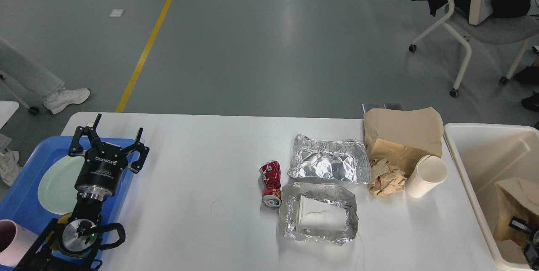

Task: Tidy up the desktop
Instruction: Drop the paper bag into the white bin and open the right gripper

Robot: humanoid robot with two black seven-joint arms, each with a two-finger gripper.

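The white desktop [202, 170] holds litter on its right half: a crushed red can [270, 183], a crumpled foil sheet [328, 163], a foil tray [290, 224] with a crushed white cup [316, 217] inside, a crumpled brown paper ball [385, 177], a flat brown paper bag [402, 136] and a white paper cup [426, 176] standing upright. My left gripper [118, 130] is open and empty above the right edge of the blue tray [21, 203]. A dark part of my right gripper [529, 243] shows inside the cream bin [488, 157], at the frame's corner.
The blue tray at the left holds a pale green plate [59, 182] and a pink cup [8, 241]. A brown paper bag [516, 212] lies in the cream bin at the right. A chair [476, 22] and a person's feet stand on the floor beyond the table.
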